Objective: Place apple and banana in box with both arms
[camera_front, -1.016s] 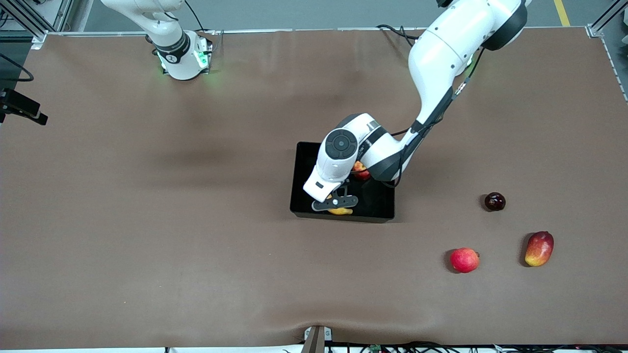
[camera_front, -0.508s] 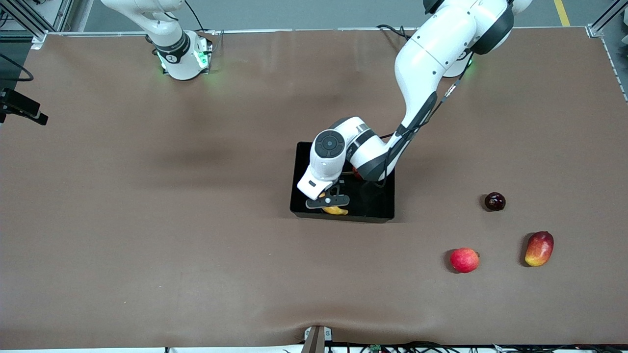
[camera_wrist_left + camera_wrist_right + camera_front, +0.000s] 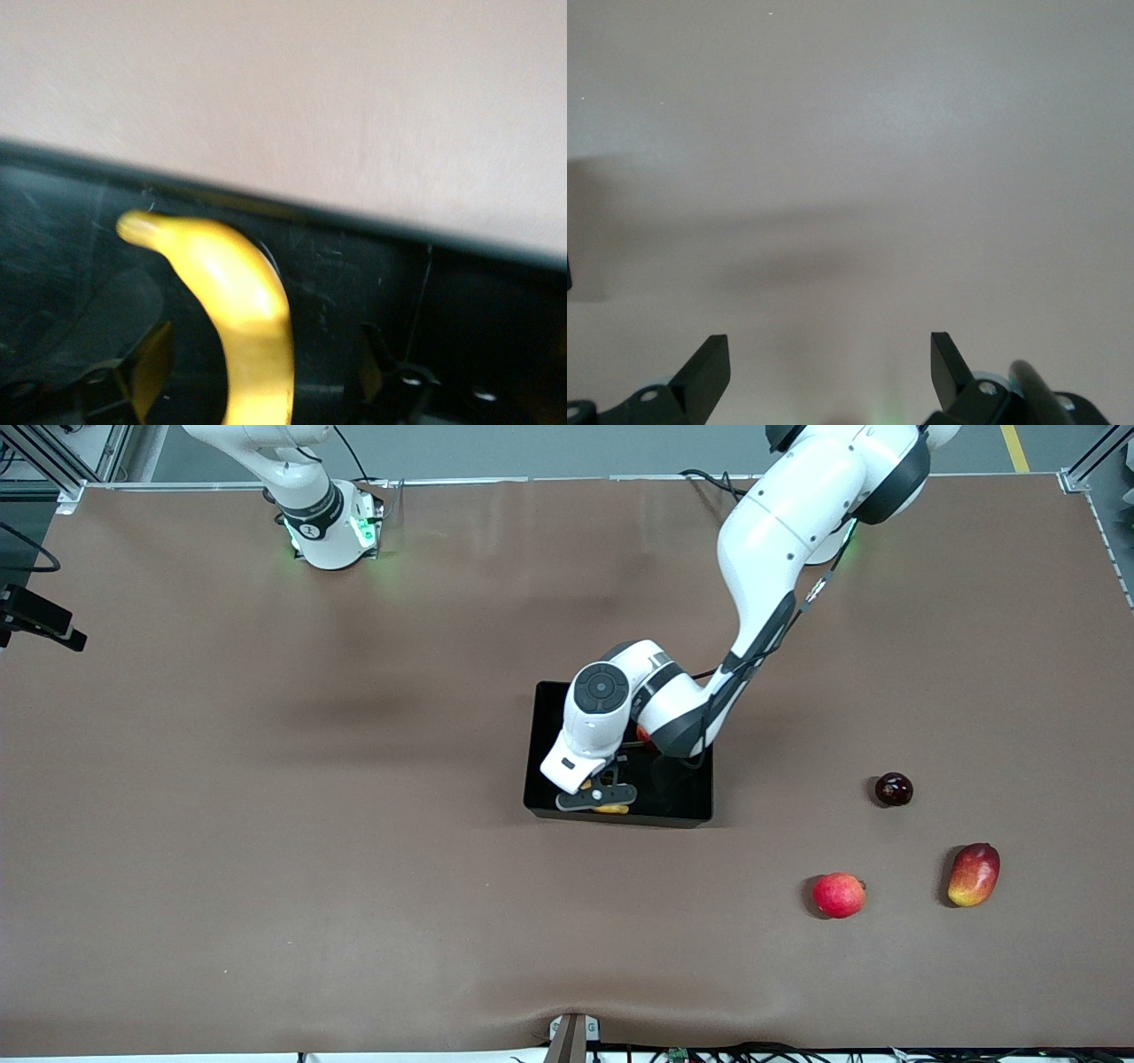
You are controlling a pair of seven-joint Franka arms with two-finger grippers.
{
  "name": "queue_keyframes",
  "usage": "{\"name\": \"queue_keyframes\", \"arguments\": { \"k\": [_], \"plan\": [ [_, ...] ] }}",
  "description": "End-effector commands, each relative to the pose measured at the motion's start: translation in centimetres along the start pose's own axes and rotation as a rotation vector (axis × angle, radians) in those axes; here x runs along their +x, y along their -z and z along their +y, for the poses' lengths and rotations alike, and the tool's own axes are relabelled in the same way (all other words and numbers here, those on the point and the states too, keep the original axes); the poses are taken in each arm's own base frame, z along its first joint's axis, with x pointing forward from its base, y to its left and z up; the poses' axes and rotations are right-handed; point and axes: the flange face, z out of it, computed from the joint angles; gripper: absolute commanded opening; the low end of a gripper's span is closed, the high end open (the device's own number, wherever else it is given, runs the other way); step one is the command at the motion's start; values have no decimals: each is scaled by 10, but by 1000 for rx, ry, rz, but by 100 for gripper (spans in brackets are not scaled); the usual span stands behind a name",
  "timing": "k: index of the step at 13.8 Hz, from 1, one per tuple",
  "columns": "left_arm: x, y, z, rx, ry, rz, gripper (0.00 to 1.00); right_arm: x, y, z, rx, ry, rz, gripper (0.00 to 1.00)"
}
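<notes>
The black box (image 3: 682, 790) sits mid-table. Inside it, the yellow banana (image 3: 612, 809) lies by the wall nearest the front camera, mostly covered by my left gripper (image 3: 595, 797). In the left wrist view the banana (image 3: 239, 292) rests on the box floor between the left gripper's (image 3: 260, 359) spread fingers, with a gap on each side, so it is open. The box rim (image 3: 354, 226) runs just past the banana. A sliver of the red apple (image 3: 643, 735) shows in the box under the left arm's wrist. My right gripper (image 3: 830, 359) is open over bare table and waits.
Toward the left arm's end of the table lie a pinkish-red round fruit (image 3: 838, 895), a red-yellow mango (image 3: 973, 874) and a small dark fruit (image 3: 893, 789). The right arm's base (image 3: 328, 522) stands at the table's back edge.
My left gripper has opened and let go of the banana, which now lies in the box. The left arm shifted slightly over the box. The right arm has not moved.
</notes>
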Motion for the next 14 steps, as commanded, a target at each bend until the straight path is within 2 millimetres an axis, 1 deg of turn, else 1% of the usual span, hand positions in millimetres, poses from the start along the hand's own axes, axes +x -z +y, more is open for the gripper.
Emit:
{"name": "queue_keyframes", "arguments": {
  "k": [1,2,3,4,5,8,9,10,14],
  "plan": [
    [22,96,-22,71,38,62,100,2,3,4,22,2,-2,100],
    [43,131,-44,83,76,86,100,2,3,4,22,2,-2,100],
    [54,161,-60,94,104,102,100,2,3,4,22,2,-2,100],
    [64,184,-75,104,122,115,100,2,3,4,22,2,-2,100],
    [76,209,-96,118,132,126,100,2,3,4,22,2,-2,100],
    [102,260,-155,170,128,130,100,2,3,5,22,1,-1,100],
    [108,272,-172,179,135,124,100,2,3,5,21,6,-2,100],
    [113,288,-191,186,137,122,100,2,3,4,18,8,-3,100],
    [129,332,-265,179,50,49,100,-1,3,2,8,10,-14,100]
  ]
}}
